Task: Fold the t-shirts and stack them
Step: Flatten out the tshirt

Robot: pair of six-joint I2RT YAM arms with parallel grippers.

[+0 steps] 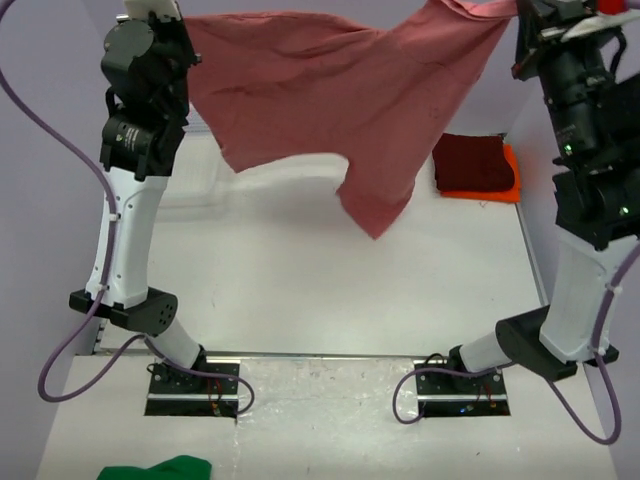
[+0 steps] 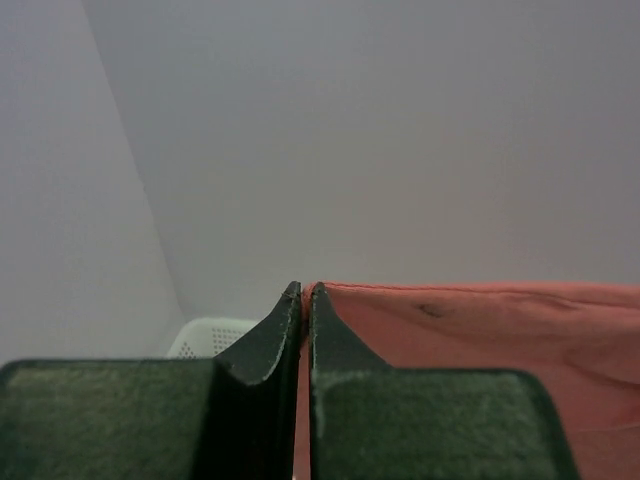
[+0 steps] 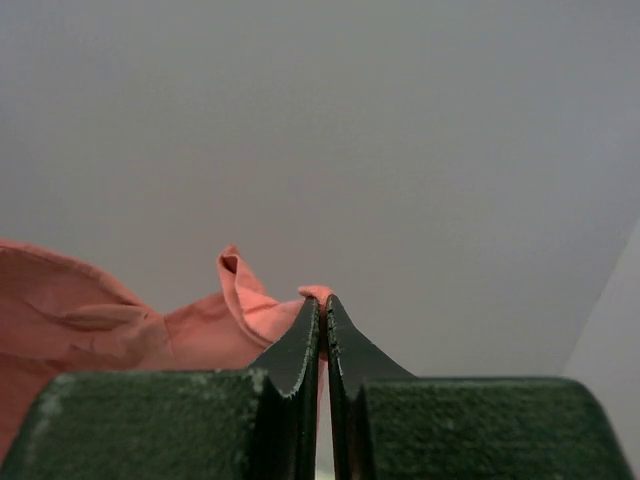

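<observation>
The rose shirt [image 1: 300, 90] hangs in the air above the table [image 1: 300, 300], stretched between the two raised arms. I judge this is meant to let it fall open and flat before it is laid down for folding. The left gripper [image 2: 303, 290] is pinched tight on the shirt's edge at one end, cloth caught between its closed jaws. The right gripper [image 3: 322, 300] is clamped the same way on a bunched bit of fabric at the other end. The top edge runs fairly taut, while one part droops toward the middle of the table and seems not to touch it. The maroon shirt [image 1: 472, 160] lies folded on the orange shirt [image 1: 512, 180] at the far right, probably the stack this one joins. A white basket [image 1: 200, 185] sits far left, behind the left arm and close to the shirt's left end, so the hem could catch on it if lowered there. A green cloth [image 1: 160, 468] lies at the near edge, well apart.
</observation>
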